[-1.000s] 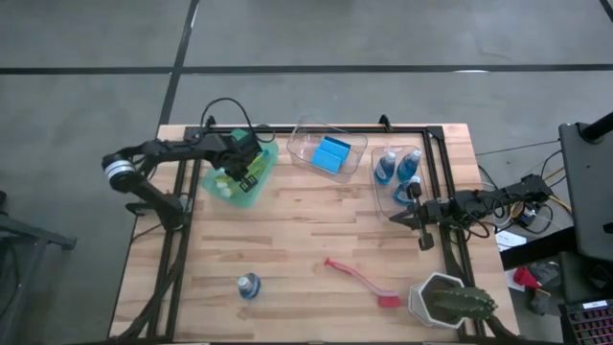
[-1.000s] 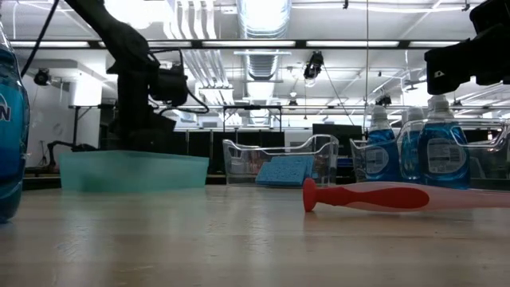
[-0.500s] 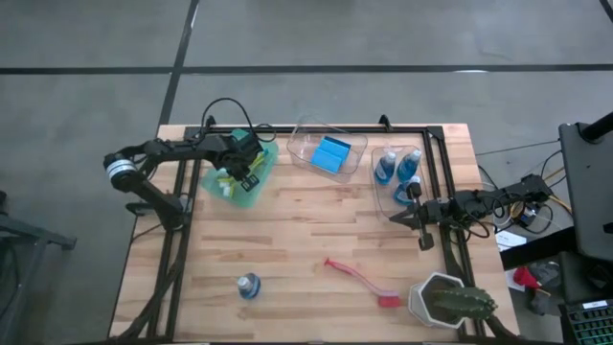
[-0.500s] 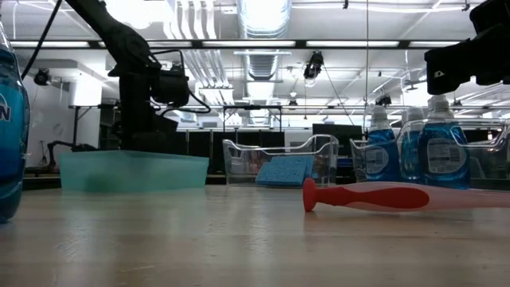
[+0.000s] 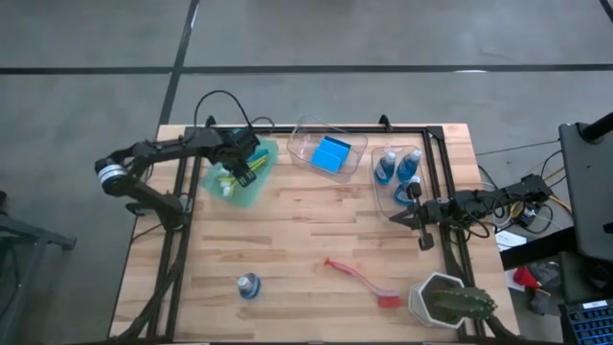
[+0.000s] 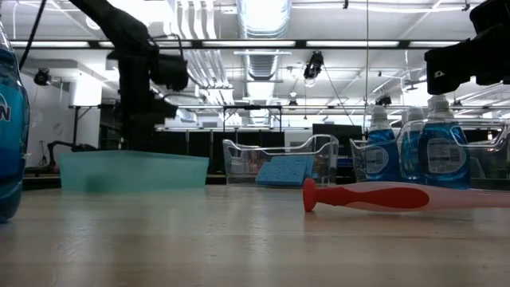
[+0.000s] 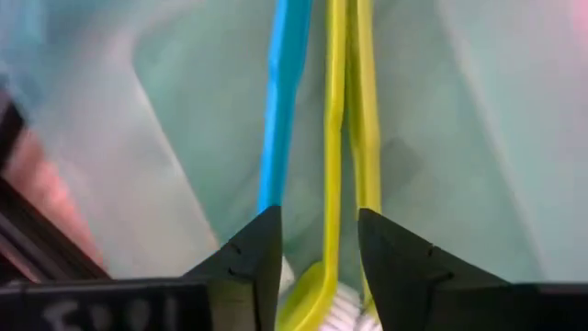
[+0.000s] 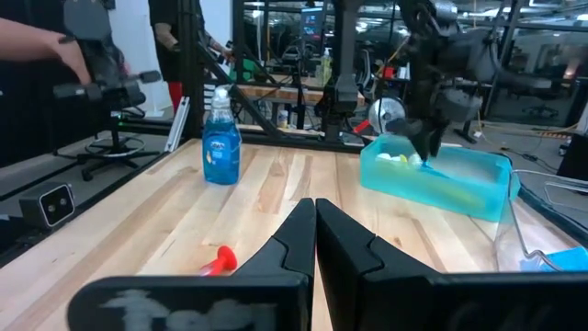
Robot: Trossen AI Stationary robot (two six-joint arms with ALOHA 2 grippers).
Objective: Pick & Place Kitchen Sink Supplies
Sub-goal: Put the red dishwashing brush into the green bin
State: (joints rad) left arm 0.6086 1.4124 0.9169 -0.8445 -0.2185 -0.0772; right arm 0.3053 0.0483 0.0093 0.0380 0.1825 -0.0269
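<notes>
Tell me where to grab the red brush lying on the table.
Grip the red brush mid-handle, coming straight down from above. It lies flat on the wood, and its thin handle has bare table on both sides, so fingers can straddle it crosswise.

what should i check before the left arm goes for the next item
1. Left gripper empty: ok, fingers open over the green bin, nothing between them.
2. Brushes in the bin: ok, the blue brush and yellow-green brushes lie inside.
3. Items left on the table: not ok, a loose bottle and the red brush remain out.
4. Right gripper out of the way: ok, fingers shut, beside the bottle bin at the table's right.
5. Sponges binned: ok, in the clear bin.
6. Cactus clear of the red brush: cannot tell, the brush head lies close.
</notes>
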